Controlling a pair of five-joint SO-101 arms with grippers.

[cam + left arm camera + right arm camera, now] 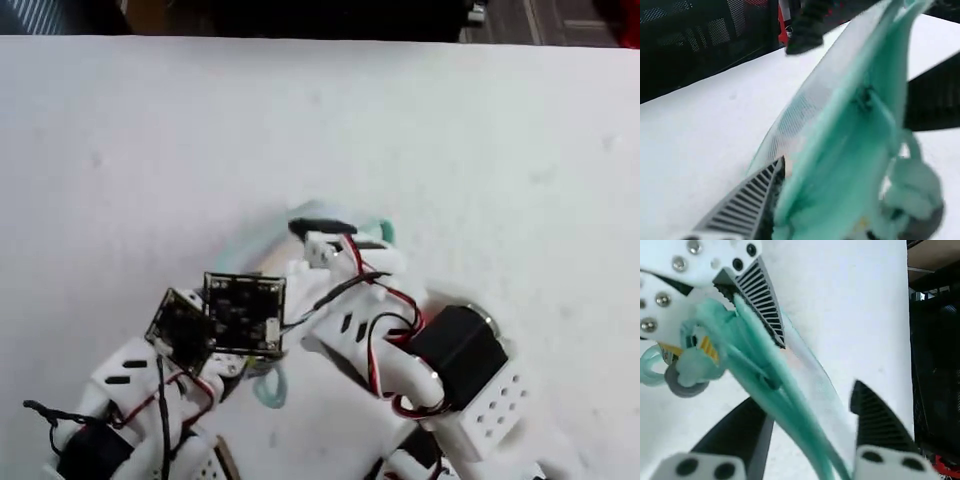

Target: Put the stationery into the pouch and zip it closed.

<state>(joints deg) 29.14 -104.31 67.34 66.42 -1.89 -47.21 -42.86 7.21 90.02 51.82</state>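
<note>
right wrist view — left claw (767,340) clamps pouch (790,410), right claw (807,397) gapes around it.

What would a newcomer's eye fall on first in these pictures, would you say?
Most likely the teal mesh pouch, held on edge between the two arms, which crowd together low in the middle of the white table. The left gripper is clamped on the pouch's end beside a grey ring, and the right gripper stands open astride its edge.
</note>
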